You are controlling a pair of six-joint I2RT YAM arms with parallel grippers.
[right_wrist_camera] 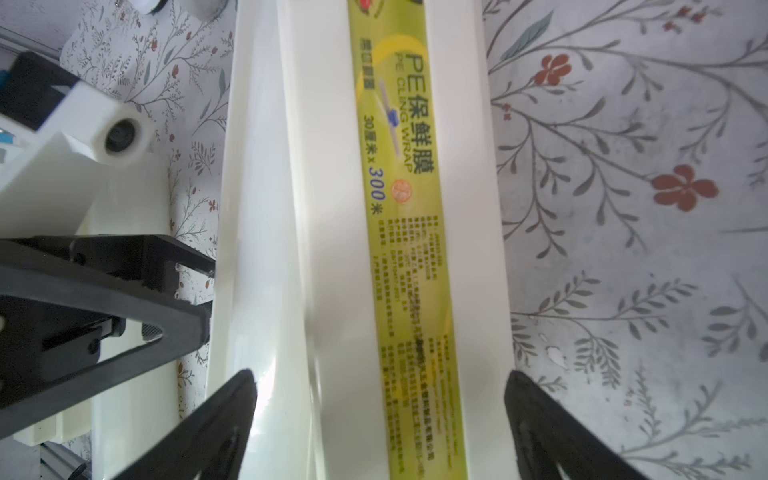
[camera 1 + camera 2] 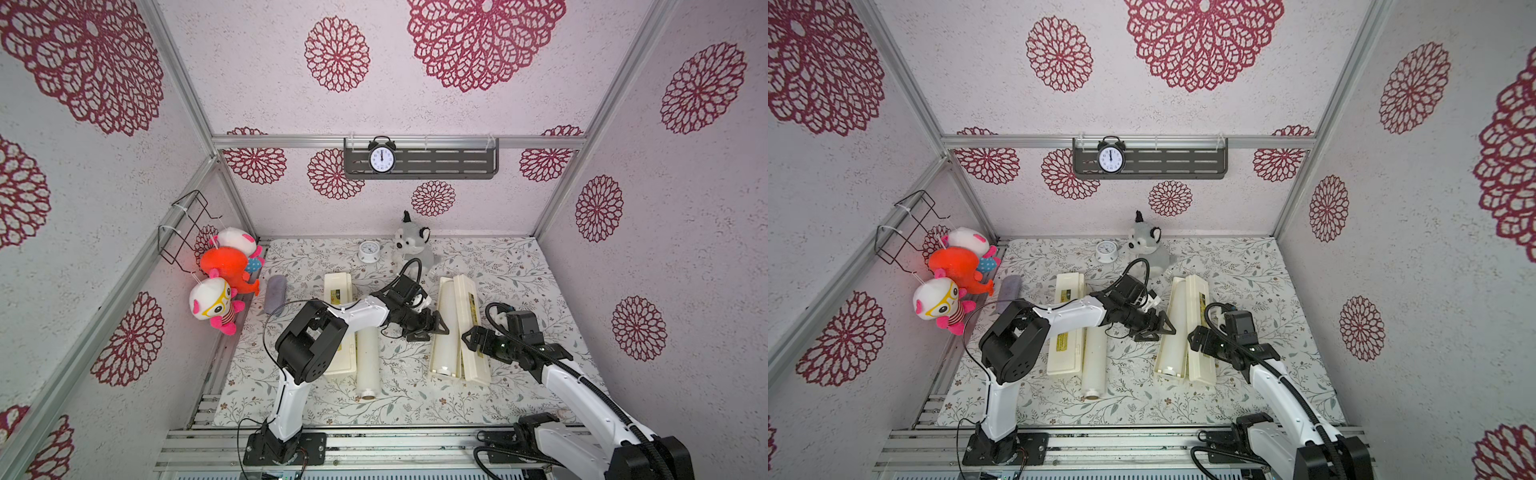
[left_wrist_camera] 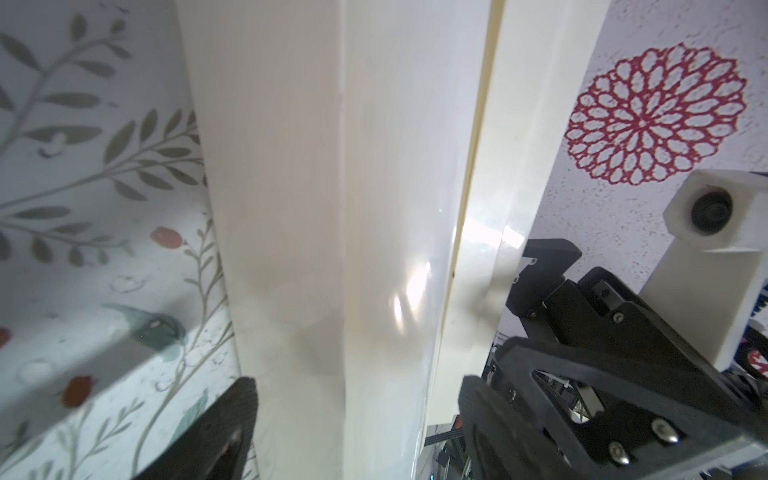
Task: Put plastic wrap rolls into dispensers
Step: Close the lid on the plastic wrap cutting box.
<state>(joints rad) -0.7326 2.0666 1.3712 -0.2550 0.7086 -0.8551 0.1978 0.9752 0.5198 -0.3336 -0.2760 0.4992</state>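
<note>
Hidden: the left arm [image 2: 357, 313] crossed the left dispenser [image 2: 337, 286] and covered its middle. The far end of the loose roll [image 2: 368, 365] lay under the same arm.
Cut off: both wrist views lost the ends of the right dispenser [image 2: 433, 365].
Unclear: a grey-purple oblong [image 2: 275, 293] at the table's [image 2: 519, 291] far left could not be identified.
Left tool [image 2: 434, 328]: jaws stood wide apart, straddling the right dispenser's left wall and the seated roll [image 2: 446, 307]. In the wrist view one fingertip [image 3: 237, 419] sat right at the wall and the other stood clear of the roll. Contact could not be confirmed; nothing was gripped.
Right tool [image 2: 473, 338]: jaws were spread wide over the lid [image 2: 464, 299], with the yellow-green label [image 1: 399, 208] between them. Nothing was held.
Rolls, count 2: one seated in the right dispenser's tray; one loose on the table, just beside the left dispenser's right edge.
Dispensers, count 2: the left one appeared shut, label up, left of centre. The right one was open, right of centre, with its lid folded out to the right.
Clocks, count 2: a black alarm clock [image 2: 381, 158] on the wall shelf [image 2: 449, 162]; a small white clock [image 2: 369, 251] at the far table edge.
Plush toys, count 4: a grey husky [image 2: 415, 245] at the far edge; three hanging toys [image 2: 226, 266] on the left wall.
</note>
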